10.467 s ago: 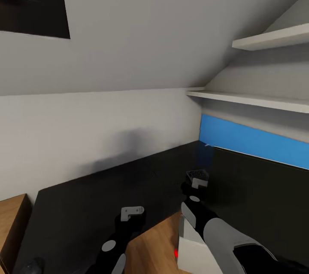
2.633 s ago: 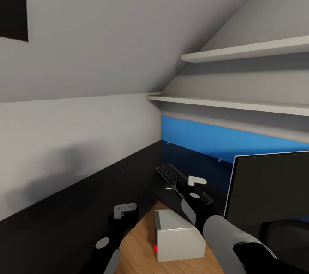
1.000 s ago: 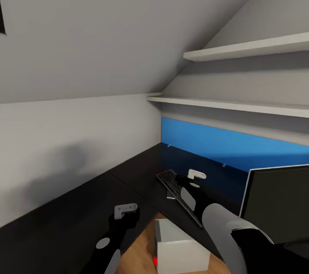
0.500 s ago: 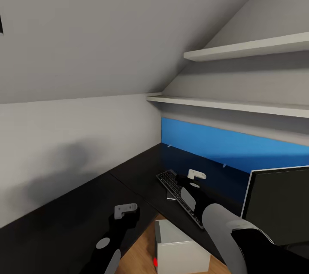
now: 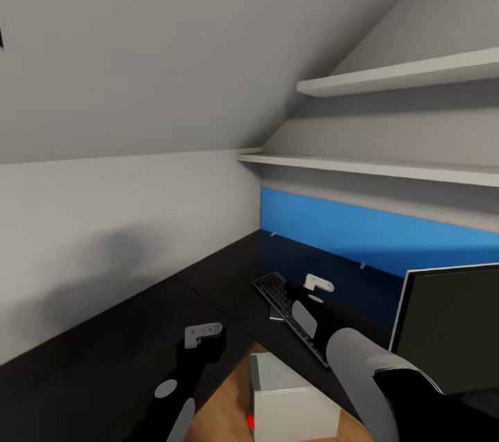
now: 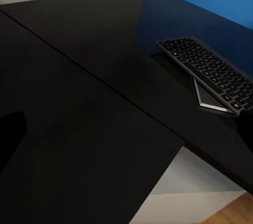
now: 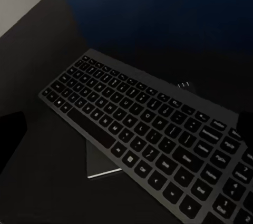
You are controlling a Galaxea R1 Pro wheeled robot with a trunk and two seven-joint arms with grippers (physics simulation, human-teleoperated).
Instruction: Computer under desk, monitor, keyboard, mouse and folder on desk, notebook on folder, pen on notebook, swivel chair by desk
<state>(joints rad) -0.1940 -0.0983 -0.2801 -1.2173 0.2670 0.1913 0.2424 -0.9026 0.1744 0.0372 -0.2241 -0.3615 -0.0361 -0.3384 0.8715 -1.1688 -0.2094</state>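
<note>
I have the right pincer [image 5: 317,284] hanging low over the keyboard [image 5: 285,300], which lies on the black table [image 5: 208,269] at about one o'clock from me, one end propped on a thin flat grey-edged thing [image 7: 103,167] beneath it. I read that as lining up for a grasp or a nudge toward the monitor [image 5: 450,331], which stands at three o'clock on the same table. I cannot tell how far that pincer's jaws are parted, and nothing shows in its hold. The left pincer [image 5: 205,332] hovers at eleven o'clock over bare tabletop, its opening also unclear. The computer [image 5: 291,397] sits on the floor at about twelve o'clock inside the table's corner. The blue wall panel [image 5: 360,231] behind limits reach, and the monitor crowds the right forearm.
</note>
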